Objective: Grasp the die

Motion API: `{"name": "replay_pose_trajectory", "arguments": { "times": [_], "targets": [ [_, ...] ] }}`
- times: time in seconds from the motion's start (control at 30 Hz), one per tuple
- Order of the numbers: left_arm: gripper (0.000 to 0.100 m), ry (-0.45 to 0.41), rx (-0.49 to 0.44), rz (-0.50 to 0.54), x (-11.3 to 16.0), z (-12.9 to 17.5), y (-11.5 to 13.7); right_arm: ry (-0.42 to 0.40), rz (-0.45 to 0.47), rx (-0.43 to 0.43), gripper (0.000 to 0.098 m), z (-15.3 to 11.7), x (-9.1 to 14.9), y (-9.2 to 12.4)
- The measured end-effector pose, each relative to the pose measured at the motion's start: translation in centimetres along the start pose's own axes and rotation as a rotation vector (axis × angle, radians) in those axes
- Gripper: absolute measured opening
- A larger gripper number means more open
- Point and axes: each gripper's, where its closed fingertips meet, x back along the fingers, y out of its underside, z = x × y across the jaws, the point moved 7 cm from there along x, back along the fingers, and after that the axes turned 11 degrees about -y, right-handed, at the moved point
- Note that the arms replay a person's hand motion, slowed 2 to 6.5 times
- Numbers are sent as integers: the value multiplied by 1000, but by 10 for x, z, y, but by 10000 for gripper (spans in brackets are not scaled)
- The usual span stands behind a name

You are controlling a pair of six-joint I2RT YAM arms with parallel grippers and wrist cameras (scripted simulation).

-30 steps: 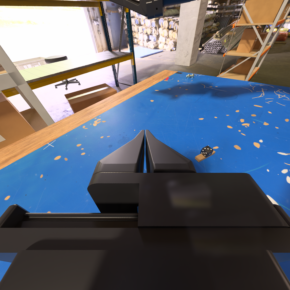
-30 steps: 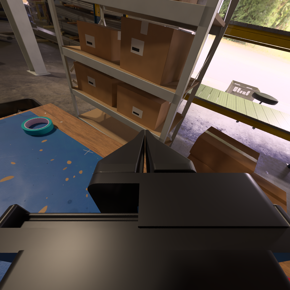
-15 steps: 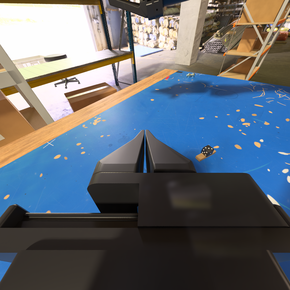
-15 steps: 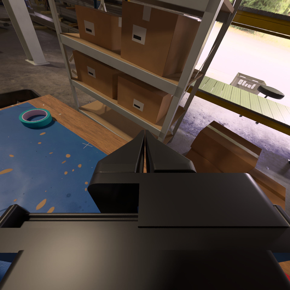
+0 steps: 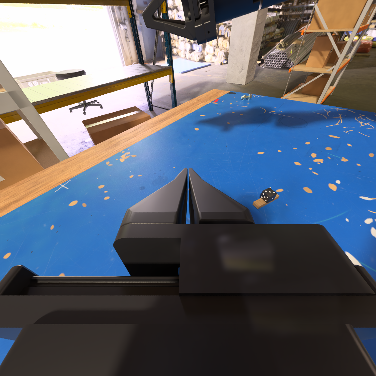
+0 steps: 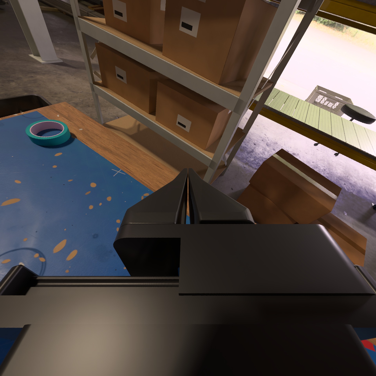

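Note:
A small black die with white pips (image 5: 268, 195) rests on a small flat wooden block (image 5: 259, 203) on the blue mat, in the left wrist view, to the right of and a little beyond my fingertips. My left gripper (image 5: 187, 169) is shut and empty above the mat, left of the die. My right gripper (image 6: 187, 169) is shut and empty over the mat's edge; the die does not show in the right wrist view. The right arm (image 5: 183, 18) shows at the top of the left wrist view.
A teal tape roll (image 6: 48, 132) lies at the mat's corner in the right wrist view. A small bolt (image 5: 245, 96) lies at the far edge of the mat (image 5: 223, 142). The wooden table border (image 5: 101, 150) runs along the left. Shelves with cardboard boxes (image 6: 193, 114) stand beyond the table.
The right arm has come further into the top of the left wrist view. The right wrist view has tipped down and shifted, so the tape roll sits higher. The die has not moved.

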Motion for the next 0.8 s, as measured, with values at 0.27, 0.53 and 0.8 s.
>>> {"name": "replay_pose_trajectory", "arguments": {
  "times": [0.27, 0.53, 0.8],
  "targets": [
    [9, 1, 1, -1, 0, 0, 0, 66, -65, -56, 8, -6, -2, 3],
    [10, 5, 4, -5, 0, 0, 0, 164, -134, -169, 9, -35, -12, 10],
    [10, 7, 5, -6, 0, 0, 1, 235, -155, -227, 8, -55, -30, 30]
  ]
}}
